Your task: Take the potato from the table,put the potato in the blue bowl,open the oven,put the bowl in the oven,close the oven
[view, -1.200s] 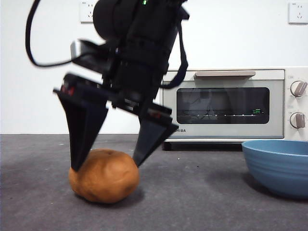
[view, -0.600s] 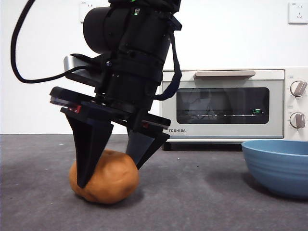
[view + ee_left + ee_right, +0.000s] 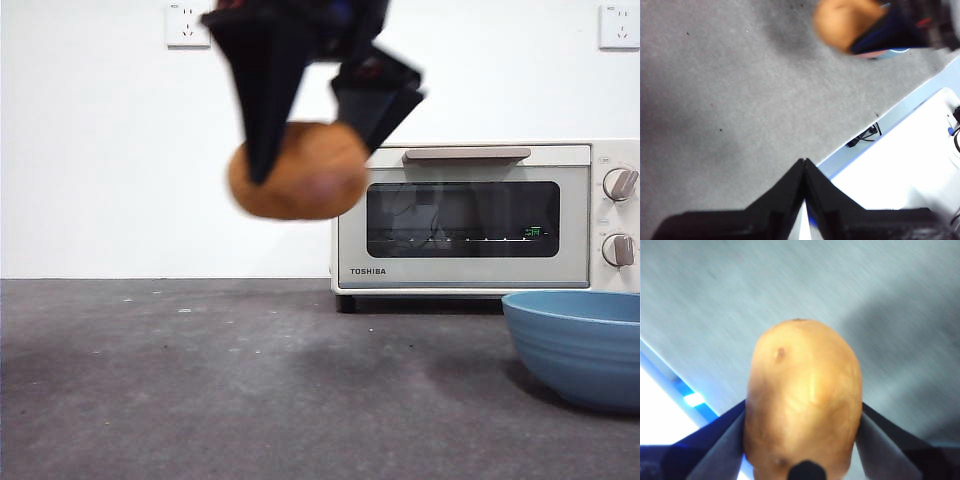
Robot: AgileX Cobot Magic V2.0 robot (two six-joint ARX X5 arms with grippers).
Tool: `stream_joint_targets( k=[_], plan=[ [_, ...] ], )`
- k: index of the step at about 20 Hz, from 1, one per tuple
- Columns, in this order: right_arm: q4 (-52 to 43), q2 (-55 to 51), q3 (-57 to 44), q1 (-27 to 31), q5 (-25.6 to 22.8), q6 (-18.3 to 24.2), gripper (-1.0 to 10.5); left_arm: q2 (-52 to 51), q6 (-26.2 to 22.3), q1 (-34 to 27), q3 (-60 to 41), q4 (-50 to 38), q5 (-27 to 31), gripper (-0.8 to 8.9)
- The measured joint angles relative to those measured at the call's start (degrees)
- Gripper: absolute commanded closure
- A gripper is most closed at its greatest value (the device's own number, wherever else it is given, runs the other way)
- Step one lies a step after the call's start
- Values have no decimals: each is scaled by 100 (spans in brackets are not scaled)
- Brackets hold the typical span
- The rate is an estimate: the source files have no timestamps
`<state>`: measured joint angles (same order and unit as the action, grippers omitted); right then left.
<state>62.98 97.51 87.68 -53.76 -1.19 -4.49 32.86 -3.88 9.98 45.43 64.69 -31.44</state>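
Nearest you, the bowl [image 3: 578, 345] sits at the table's [image 3: 250, 390] front right edge, matte blue with faint ridges. Your right gripper [image 3: 315, 125] hangs from above, its two black wedge jaws pointing down and clenched on the potato [image 3: 297, 171], which is in the air well above the table; its skin is smooth, orange-brown and dented. Behind stands the cream oven [image 3: 470, 215], dark glass door closed. Your left gripper [image 3: 804, 167] waits with its jaws pressed together.
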Motion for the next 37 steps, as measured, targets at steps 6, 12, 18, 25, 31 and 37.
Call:
stream_joint_targets(
  k=[6, 12, 18, 25, 31, 37],
  plan=[
    [1036, -544, -2, 153, -1215, -31, 947, 17, -4, 0, 0, -310, 0, 818],
    [1298, -1556, -459, 999, -1287, -90, 947, 297, -4, 0, 0, -372, 0, 818],
    [343, -3099, -2000, 2050, -1167, -354, 947, 704, -2, 2, 0, -680, 0, 818],
    [-1132, -3272, -3626, 2529, 57, -695, 946, 1403, -4, 0, 0, -940, 2, 818],
    [-1377, -2553, -3648, 2529, -28, -824, 944, 1755, -2, 2, 0, -1130, 2, 818],
    [-1545, -1871, -3648, 2529, -28, -824, 708, 1790, -4, 0, 0, -1165, 2, 818]
  ],
)
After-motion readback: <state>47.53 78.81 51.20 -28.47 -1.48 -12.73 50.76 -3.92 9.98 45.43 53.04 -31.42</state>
